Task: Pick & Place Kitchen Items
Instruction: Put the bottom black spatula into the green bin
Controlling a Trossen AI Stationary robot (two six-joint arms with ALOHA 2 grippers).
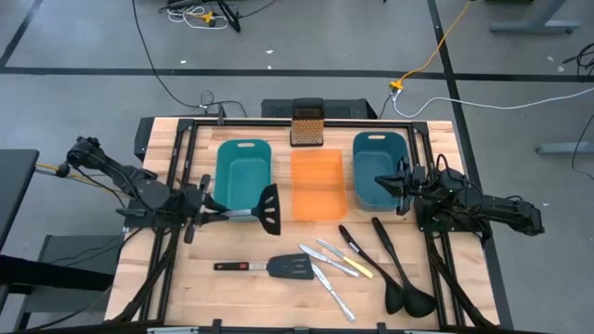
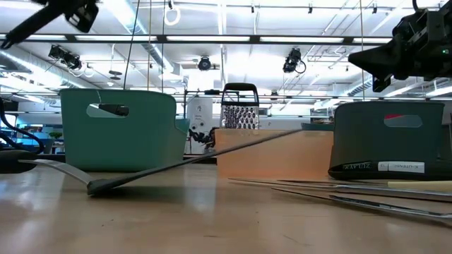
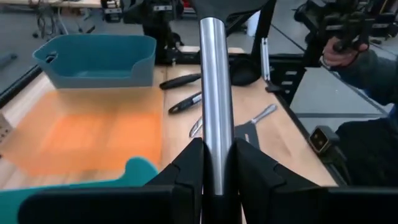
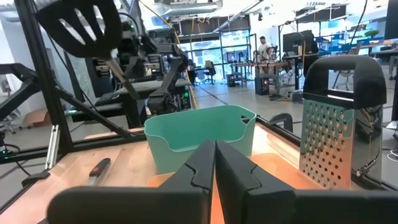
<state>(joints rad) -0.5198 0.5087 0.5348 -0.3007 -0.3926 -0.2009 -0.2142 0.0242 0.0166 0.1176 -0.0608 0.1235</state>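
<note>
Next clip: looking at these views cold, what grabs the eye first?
The left claw is shut on a black slotted spatula, carried clear of the table beside the left teal bin. The flat orange bin glows mid-table between the teal pair, with the metal grater upright behind it. Near the front edge lie a second spatula, silver knives and two black ladles; the right claw, shut and empty, hovers over the right bin.

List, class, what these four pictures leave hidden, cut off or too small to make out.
- Insides of the teal bins: low view, their walls block them.
- Head of the held spatula: left wrist view, cut off by the picture's edge.
- Knives: high view, too small to tell blade details.
- Label on the dark bin: low view, too small to read.
- Left end effector: partly out of frame in the low view.
</note>
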